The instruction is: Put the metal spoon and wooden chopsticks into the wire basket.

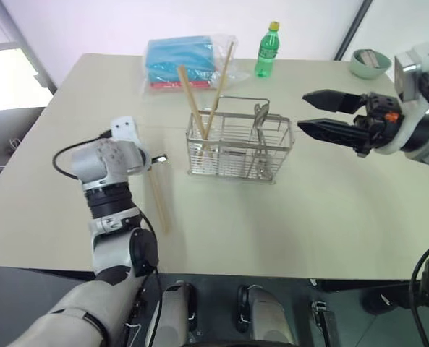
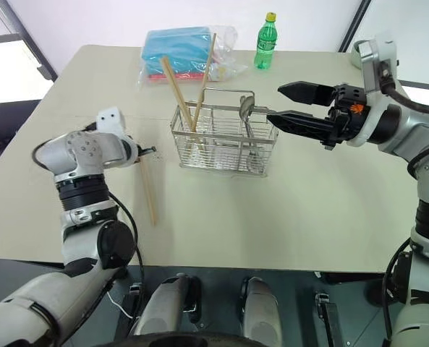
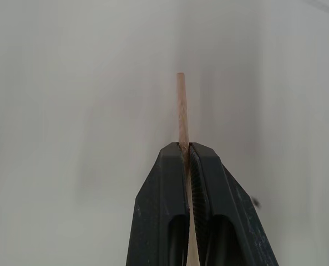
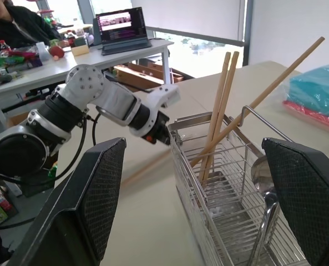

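Observation:
My left gripper (image 3: 187,147) is shut on one wooden chopstick (image 3: 181,108), whose tip sticks out past the black fingers. From the head views, that chopstick (image 1: 160,201) runs along the table toward the near edge, left of the wire basket (image 1: 239,148). My left gripper (image 1: 156,159) grips it at its far end. More chopsticks (image 1: 194,105) lean upright in the basket's left part. The metal spoon (image 1: 260,114) stands in its right part, bowl up. My right gripper (image 1: 302,111) hangs open above the table just right of the basket, pointing at it, with nothing in it.
A blue cloth pack in a clear bag (image 1: 181,61) lies behind the basket, with a green bottle (image 1: 268,50) to its right. A pale green bowl (image 1: 370,63) sits at the far right corner. In the right wrist view, a person (image 4: 14,25) sits at a desk beyond the table.

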`<act>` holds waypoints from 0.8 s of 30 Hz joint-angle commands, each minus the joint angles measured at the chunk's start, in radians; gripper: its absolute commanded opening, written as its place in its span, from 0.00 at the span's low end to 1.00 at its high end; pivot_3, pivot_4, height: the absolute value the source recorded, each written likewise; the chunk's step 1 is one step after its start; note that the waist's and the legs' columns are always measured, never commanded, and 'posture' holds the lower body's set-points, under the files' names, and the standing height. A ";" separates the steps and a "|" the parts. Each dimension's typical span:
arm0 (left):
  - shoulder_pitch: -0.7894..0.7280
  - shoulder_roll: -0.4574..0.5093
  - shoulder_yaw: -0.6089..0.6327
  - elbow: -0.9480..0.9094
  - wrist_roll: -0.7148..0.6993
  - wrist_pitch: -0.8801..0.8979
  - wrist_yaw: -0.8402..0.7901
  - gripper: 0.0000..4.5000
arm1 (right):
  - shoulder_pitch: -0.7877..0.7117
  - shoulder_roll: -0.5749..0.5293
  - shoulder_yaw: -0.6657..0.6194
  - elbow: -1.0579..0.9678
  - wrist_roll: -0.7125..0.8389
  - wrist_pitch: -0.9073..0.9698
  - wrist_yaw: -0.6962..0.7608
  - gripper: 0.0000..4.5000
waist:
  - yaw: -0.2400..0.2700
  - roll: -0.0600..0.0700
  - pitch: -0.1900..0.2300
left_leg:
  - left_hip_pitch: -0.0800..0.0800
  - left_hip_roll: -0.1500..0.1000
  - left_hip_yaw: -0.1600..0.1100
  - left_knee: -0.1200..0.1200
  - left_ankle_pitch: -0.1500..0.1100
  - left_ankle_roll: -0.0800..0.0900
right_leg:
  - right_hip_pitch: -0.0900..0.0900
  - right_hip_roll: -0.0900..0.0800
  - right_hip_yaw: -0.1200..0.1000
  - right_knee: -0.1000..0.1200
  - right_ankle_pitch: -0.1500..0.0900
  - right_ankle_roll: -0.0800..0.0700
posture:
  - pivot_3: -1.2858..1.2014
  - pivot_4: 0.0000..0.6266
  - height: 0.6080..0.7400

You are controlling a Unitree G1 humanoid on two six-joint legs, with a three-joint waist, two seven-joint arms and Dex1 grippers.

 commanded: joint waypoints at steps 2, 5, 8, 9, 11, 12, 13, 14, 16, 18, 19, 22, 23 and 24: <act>-0.074 0.125 0.067 -0.040 0.007 -0.184 -0.004 0.01 | -0.009 -0.006 -0.032 -0.023 0.009 -0.023 0.005 0.90 | 0.001 0.000 0.000 | -0.001 0.000 0.000 0.000 0.000 0.000 | -0.001 0.000 0.000 0.000 0.000 0.000 | 0.52 0.24 0.75; -0.111 0.198 0.064 -0.034 -0.020 -0.371 -0.069 0.01 | -0.010 -0.005 -0.030 -0.019 0.008 -0.026 0.005 0.90 | 0.006 0.000 0.000 | -0.001 0.000 0.000 0.000 0.000 0.000 | -0.001 0.000 0.000 0.000 0.000 0.000 | 0.52 0.24 0.75; -0.166 0.254 0.031 -0.034 -0.052 -0.551 -0.170 0.01 | -0.018 -0.005 -0.025 -0.012 0.004 -0.030 0.008 0.90 | 0.008 -0.001 0.000 | -0.002 -0.001 0.000 0.000 0.001 -0.001 | -0.001 -0.001 0.000 -0.001 0.000 0.000 | 0.52 0.24 0.75; -0.199 0.261 0.033 -0.038 -0.078 -0.598 -0.202 0.01 | -0.024 -0.005 -0.023 -0.008 0.003 -0.031 0.008 0.90 | 0.008 -0.001 0.000 | -0.002 -0.001 0.000 0.001 0.001 -0.001 | -0.001 -0.001 0.000 -0.001 0.000 0.000 | 0.52 0.24 0.75; -0.277 0.257 0.046 -0.054 -0.150 -0.657 -0.262 0.01 | -0.036 -0.007 -0.020 0.003 -0.004 -0.038 0.010 0.90 | 0.006 -0.002 0.001 | -0.002 -0.002 0.000 0.001 0.001 -0.002 | 0.000 -0.003 -0.001 -0.001 0.000 0.000 | 0.52 0.24 0.75; -0.316 0.253 0.051 -0.058 -0.190 -0.672 -0.286 0.01 | -0.042 -0.009 -0.020 0.011 -0.008 -0.042 0.010 0.90 | 0.005 -0.004 0.002 | -0.003 -0.001 0.000 0.001 0.001 -0.001 | -0.001 -0.002 -0.001 -0.001 0.000 0.000 | 0.52 0.24 0.75; -0.353 0.245 0.052 -0.063 -0.231 -0.669 -0.303 0.01 | -0.047 -0.013 -0.022 0.020 -0.011 -0.045 0.010 0.90 | 0.004 -0.004 0.002 | -0.004 -0.001 0.000 0.001 0.001 -0.001 | -0.001 -0.001 -0.001 -0.001 0.000 0.000 | 0.52 0.24 0.75; -0.380 0.236 0.051 -0.069 -0.266 -0.661 -0.316 0.01 | -0.050 -0.017 -0.024 0.029 -0.015 -0.048 0.011 0.90 | 0.004 -0.004 0.002 | -0.004 -0.001 0.000 0.001 0.001 -0.001 | -0.002 -0.001 -0.001 -0.001 0.000 0.000 | 0.52 0.24 0.75; -0.414 0.215 0.032 -0.095 -0.333 -0.635 -0.346 0.01 | -0.057 -0.025 -0.028 0.045 -0.022 -0.047 0.009 0.90 | 0.003 -0.004 0.002 | -0.004 -0.001 0.001 0.001 0.001 -0.001 | -0.001 -0.001 -0.001 -0.001 0.000 0.000 | 0.52 0.24 0.75; -0.419 0.190 0.009 -0.130 -0.391 -0.608 -0.369 0.01 | -0.063 -0.029 -0.029 0.048 -0.023 -0.043 0.007 0.90 | 0.003 -0.004 0.002 | -0.003 -0.001 0.002 0.001 0.001 -0.001 | -0.001 -0.001 -0.001 -0.002 0.000 0.000 | 0.52 0.24 0.75; -0.415 0.173 0.003 -0.148 -0.423 -0.589 -0.369 0.01 | -0.062 -0.031 -0.031 0.044 -0.021 -0.041 0.007 0.90 | 0.003 -0.004 0.002 | -0.003 -0.001 0.002 0.001 0.001 -0.001 | -0.001 -0.001 -0.001 -0.001 0.000 0.000 | 0.52 0.24 0.75; -0.369 0.111 -0.036 -0.182 -0.475 -0.553 -0.359 0.01 | -0.057 -0.034 -0.039 0.033 -0.013 -0.035 -0.001 0.90 | 0.003 -0.004 0.002 | 0.000 0.000 0.001 0.001 0.001 -0.001 | 0.002 0.000 -0.001 0.000 0.000 0.000 | 0.52 0.24 0.75; -0.346 0.099 -0.059 -0.191 -0.476 -0.549 -0.364 0.01 | -0.056 -0.034 -0.042 0.029 -0.011 -0.034 -0.006 0.90 | 0.003 -0.004 0.002 | 0.002 0.000 0.001 0.001 0.001 0.000 | 0.003 0.000 -0.001 0.000 0.000 0.000 | 0.52 0.24 0.75; -0.320 0.084 -0.084 -0.200 -0.474 -0.553 -0.371 0.01 | -0.054 -0.034 -0.045 0.026 -0.008 -0.031 -0.009 0.90 | 0.003 -0.004 0.002 | 0.002 0.000 0.001 0.001 0.001 0.000 | 0.003 0.000 -0.001 0.000 0.000 0.000 | 0.52 0.24 0.75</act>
